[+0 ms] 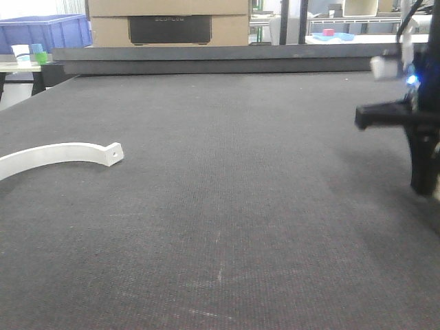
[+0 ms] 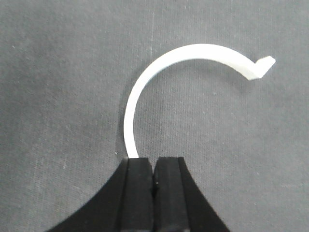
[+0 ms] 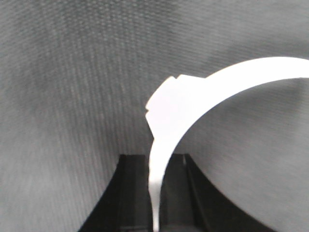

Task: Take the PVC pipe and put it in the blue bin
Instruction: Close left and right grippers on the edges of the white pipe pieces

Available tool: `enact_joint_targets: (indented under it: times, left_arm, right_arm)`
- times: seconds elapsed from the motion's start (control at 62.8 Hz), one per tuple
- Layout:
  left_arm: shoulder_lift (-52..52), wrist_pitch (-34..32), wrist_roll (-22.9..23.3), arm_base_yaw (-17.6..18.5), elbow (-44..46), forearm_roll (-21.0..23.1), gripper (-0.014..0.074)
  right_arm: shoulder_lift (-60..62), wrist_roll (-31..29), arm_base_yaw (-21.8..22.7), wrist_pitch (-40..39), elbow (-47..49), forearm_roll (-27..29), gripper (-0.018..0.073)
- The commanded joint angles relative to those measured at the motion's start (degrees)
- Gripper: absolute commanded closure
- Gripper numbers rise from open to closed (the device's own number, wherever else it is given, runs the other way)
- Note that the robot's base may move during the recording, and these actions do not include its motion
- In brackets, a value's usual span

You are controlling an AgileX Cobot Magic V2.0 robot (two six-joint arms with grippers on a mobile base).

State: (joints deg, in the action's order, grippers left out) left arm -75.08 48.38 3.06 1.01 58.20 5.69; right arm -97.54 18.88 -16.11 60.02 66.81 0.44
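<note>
My right gripper (image 3: 166, 158) is shut on the PVC pipe (image 3: 174, 108), a white curved clamp piece. It rises from between the jaws, shows a squared tab, then arcs away to the right above the dark mat. My left gripper (image 2: 154, 160) is shut with nothing between its fingers. It hovers over one end of a second white arc strip (image 2: 145, 79), which lies flat on the mat. That strip (image 1: 62, 155) shows at the left of the front view, its tab with a hole pointing right. The blue bin (image 1: 45, 31) stands far back left, beyond the mat.
The right arm (image 1: 423, 130) stands black at the right edge of the front view. A dark mat (image 1: 227, 206) covers the table, with a raised dark ledge (image 1: 220, 58) along its back. Cardboard boxes (image 1: 168, 24) and small cups (image 1: 31, 53) sit behind it.
</note>
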Motion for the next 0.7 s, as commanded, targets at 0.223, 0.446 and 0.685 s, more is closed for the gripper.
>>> enact_joint_targets:
  times: [0.223,0.446,0.685]
  left_arm:
    - [-7.6,9.6,0.0,-0.3,7.8,1.4,0.0707]
    - [-16.2,11.2,0.0,-0.3,13.7,-1.2,0.0707]
    - [-20.9,12.5,0.0,-0.3,13.7,-3.0,0.0653]
  right_arm:
    - [8.6,-1.0,0.0,-0.4,0.0,-6.0,0.0727]
    - [8.6,-1.0,0.0,-0.4,0.0,-6.0,0.0727]
    - [8.6,-1.0,0.0,-1.6,0.0,-6.1,0.0727]
